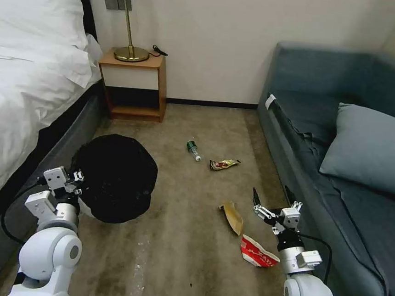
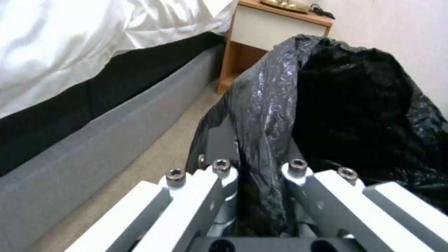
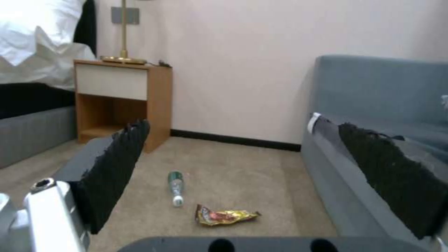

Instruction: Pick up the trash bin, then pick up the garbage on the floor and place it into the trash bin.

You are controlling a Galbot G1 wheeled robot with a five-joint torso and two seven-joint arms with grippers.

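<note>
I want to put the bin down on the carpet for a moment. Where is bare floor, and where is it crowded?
Bare carpet lies between the black-bagged round trash bin, gripped by the left gripper, and the tan cardboard scrap. More lies before the wooden nightstand. It is crowded by the open right gripper: cardboard, crumpled red-and-white carton, and farther the green bottle and snack wrapper.

Plain cream wall [image 1: 216,39] at the back, a dark baseboard [image 1: 210,103] running along its foot. Worn tan carpet [image 1: 183,257] covers the floor, streaked paler down the middle. On the left, a bed [image 1: 24,73] with white bedding spilling over a grey base. Tucked beside it, a wooden nightstand [image 1: 136,85] carries a brass lamp [image 1: 130,22], and a small dark item, possibly a cable, lies next to the lamp's base. On the right, a blue-grey sofa [image 1: 313,84] holds a matching cushion [image 1: 373,145].
</note>
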